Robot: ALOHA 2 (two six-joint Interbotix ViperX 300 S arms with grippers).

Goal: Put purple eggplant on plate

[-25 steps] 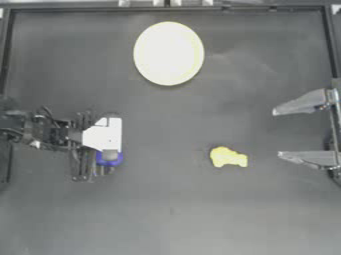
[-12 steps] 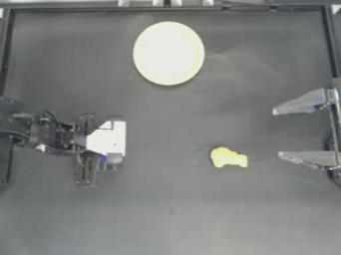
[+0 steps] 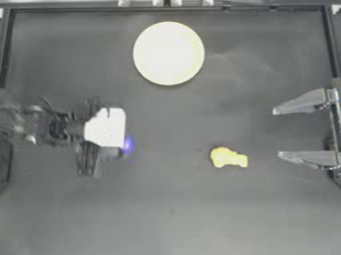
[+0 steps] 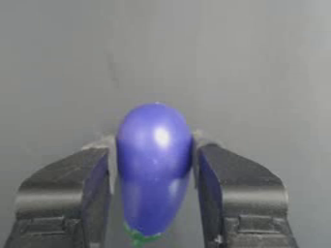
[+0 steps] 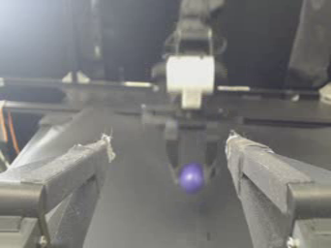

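The purple eggplant (image 4: 154,164) is a small glossy blue-purple oval, pinched between the two dark jaws of my left gripper (image 4: 154,154), green stem end toward the wrist. From above, the eggplant (image 3: 128,145) shows as a small blue spot beside the blurred left gripper (image 3: 120,148), left of the table's middle. The right wrist view shows the eggplant (image 5: 192,178) hanging in the left gripper (image 5: 191,169). The plate (image 3: 168,53), a pale cream disc, lies at the far centre, well apart from the eggplant. My right gripper (image 3: 279,133) is parked open at the right edge.
A yellow lumpy object (image 3: 228,158) lies on the table between the two grippers, nearer the right one. The table's raised border (image 3: 170,7) runs along the far side behind the plate.
The left arm has shifted to the right and slightly toward the plate, carrying the eggplant; it is blurred now. The right arm, plate and yellow object have not moved.
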